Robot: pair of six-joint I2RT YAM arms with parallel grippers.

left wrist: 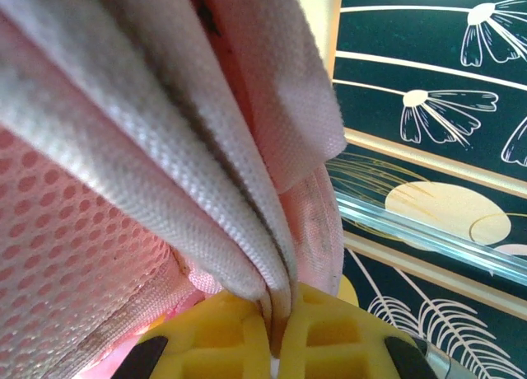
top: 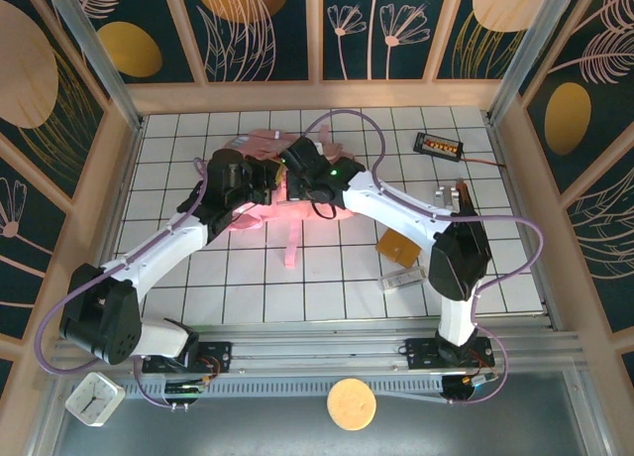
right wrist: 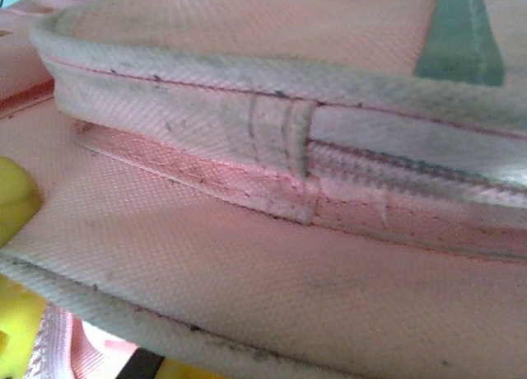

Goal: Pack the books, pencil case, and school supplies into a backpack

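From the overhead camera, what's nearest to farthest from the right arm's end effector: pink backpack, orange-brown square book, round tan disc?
1. Pink backpack, centre, gripped by the right end effector.
2. Orange-brown square book, on the table to the right.
3. Round tan disc, past the near edge.

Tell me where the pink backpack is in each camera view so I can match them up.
Top external: backpack mid-table, left of centre, under both wrists.
Left wrist: its fabric left and centre, a fold pinched in the left gripper at the bottom.
Right wrist: its fabric close up, zip seam crossing the middle.
Shared landmark: pale trim, in both wrist views.
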